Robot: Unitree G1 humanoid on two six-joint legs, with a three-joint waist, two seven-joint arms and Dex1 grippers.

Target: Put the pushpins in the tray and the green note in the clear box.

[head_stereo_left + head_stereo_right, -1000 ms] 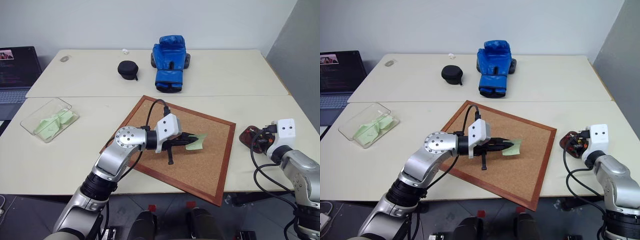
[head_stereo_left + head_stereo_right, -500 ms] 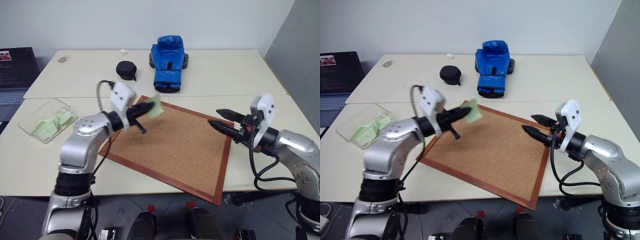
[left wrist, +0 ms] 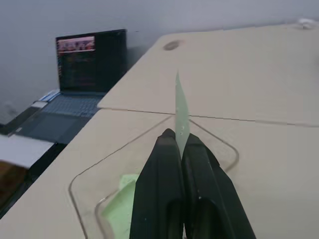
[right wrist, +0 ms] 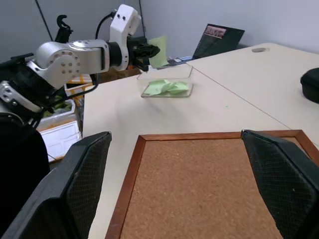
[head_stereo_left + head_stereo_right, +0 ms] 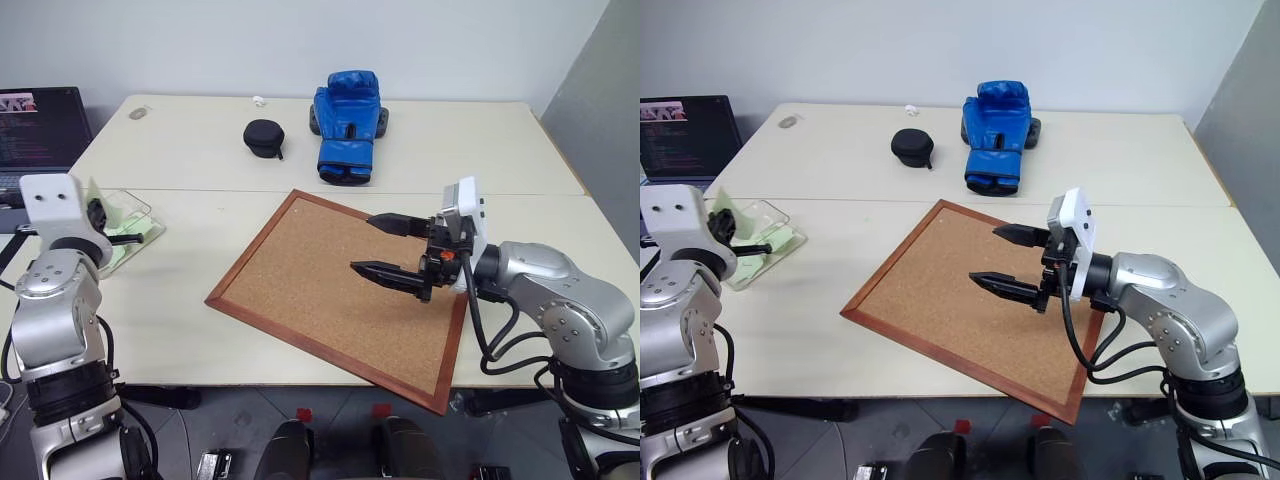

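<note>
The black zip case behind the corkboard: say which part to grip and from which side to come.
Grip the black zip case across its domed body, coming from above with the fingers on its two opposite flanks. It lies flat on the table, low and rounded, and stands apart from the blue boxing glove, so both sides look free. The small strap at its near edge seems too thin for a sure hold.

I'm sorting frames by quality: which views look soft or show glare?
Left wrist view: the left pincer and pinched green note are fairly crisp, the laptop softer. Right wrist view: its own fingers are sharp, the cork board sharp. Head views: even light, faint shadows, no glare on the clear box.
</note>
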